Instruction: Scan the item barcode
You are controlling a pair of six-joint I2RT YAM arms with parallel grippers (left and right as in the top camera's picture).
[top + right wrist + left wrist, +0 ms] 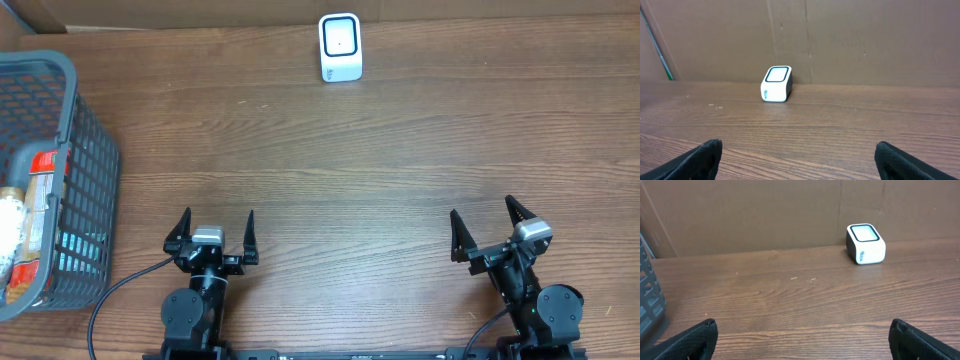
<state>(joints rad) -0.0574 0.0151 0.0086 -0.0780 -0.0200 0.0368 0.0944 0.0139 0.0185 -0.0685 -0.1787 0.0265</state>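
Left gripper [218,215] is sitting at the near edge, left of centre, fingers spread wide and pinching nothing. Right gripper [482,208] is doing the same at the near right, also spread and empty. Both are pointing toward the far side, so each wrist camera is looking across the table [350,160] at the scanner [340,47]. The scanner is standing at the far edge, around the middle, with its window facing up (sensible: a barcode gets presented from above).

Goods are lying in the basket [75,110] at the left edge. A packet with a red label [42,165] is showing inside, and the rest is too jumbled to tell apart. The basket is sitting much nearer the left arm, so I'm guessing that arm is taking the pick. Nothing is being held, so the task is looking unstarted: first the reach into the basket, then the carry to the scanner.
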